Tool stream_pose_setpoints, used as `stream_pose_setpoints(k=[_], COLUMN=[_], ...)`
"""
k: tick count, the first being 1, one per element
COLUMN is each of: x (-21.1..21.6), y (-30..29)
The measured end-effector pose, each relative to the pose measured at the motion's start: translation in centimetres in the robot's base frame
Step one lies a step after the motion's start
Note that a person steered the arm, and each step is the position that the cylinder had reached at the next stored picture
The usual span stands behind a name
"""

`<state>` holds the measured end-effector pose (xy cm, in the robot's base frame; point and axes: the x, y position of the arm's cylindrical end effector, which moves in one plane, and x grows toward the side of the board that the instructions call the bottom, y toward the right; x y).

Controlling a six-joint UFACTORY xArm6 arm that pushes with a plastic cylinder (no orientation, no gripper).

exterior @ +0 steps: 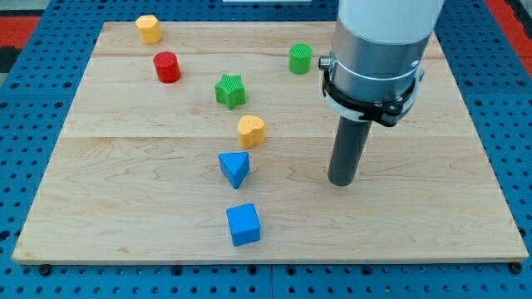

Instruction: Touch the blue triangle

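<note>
The blue triangle (234,168) lies a little left of the board's middle, below the yellow heart (251,130) and above the blue cube (243,224). My tip (342,182) rests on the board to the right of the blue triangle, well apart from it, with bare wood between them. The rod hangs from the grey and white arm at the view's top right.
A green star (230,90) sits above the yellow heart. A green cylinder (301,58) stands near the arm's left side. A red cylinder (167,67) and a yellow hexagon (149,28) sit at the top left. The wooden board (125,208) lies on a blue pegboard.
</note>
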<state>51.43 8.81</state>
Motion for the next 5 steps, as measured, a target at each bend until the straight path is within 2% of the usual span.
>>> stream_pose_setpoints(k=[1, 3, 4, 5], x=[1.4, 2.2, 2.1, -1.2], y=[-1.2, -15.5, -20.1, -19.7])
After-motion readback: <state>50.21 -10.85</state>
